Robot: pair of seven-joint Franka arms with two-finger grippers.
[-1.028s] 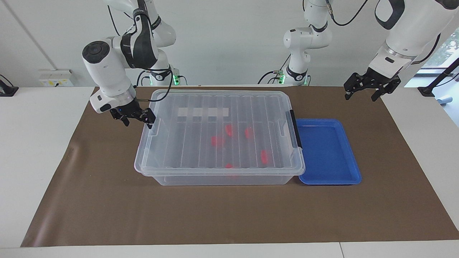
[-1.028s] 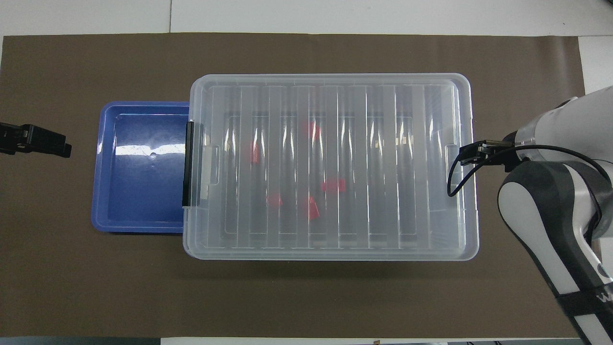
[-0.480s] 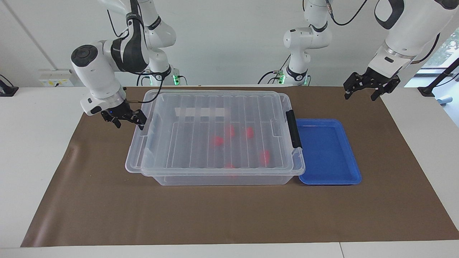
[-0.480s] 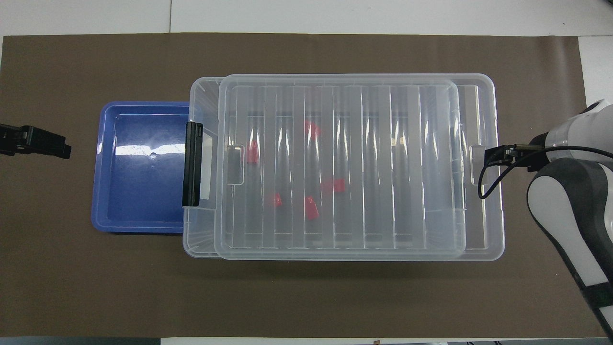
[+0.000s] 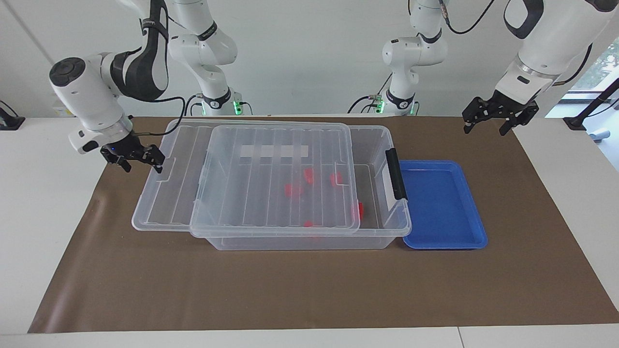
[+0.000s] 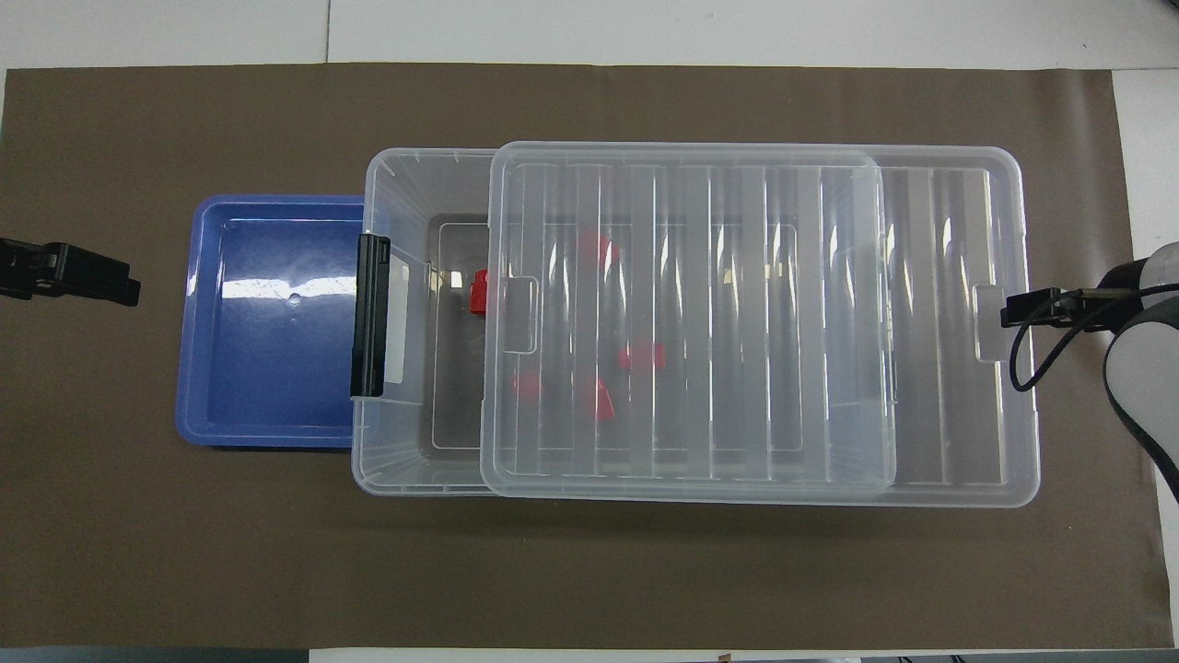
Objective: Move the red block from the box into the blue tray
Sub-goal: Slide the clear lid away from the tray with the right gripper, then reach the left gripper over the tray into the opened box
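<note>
The box (image 5: pixel 387 227) is a clear bin mid-table. Its ribbed lid (image 5: pixel 271 169) lies shifted toward the right arm's end and uncovers the end with the black latch (image 5: pixel 395 180). My right gripper (image 5: pixel 143 163) is open at the lid's end tab; it also shows in the overhead view (image 6: pixel 1022 308). Several red blocks lie in the box. One (image 6: pixel 478 293) is uncovered, and others (image 6: pixel 642 356) show through the lid. The blue tray (image 5: pixel 442 203) is empty and touches the box's latch end. My left gripper (image 5: pixel 486 128) waits open above the mat's end.
A brown mat (image 5: pixel 309 290) covers the table under the box and the tray. The lid's free end overhangs the mat toward the right arm's end. Bare white table (image 5: pixel 43 193) borders the mat at both ends.
My right gripper has pulled the lid toward the right arm's end, sliding it partway off the box and uncovering the latch end and one red block. The left arm has barely moved.
</note>
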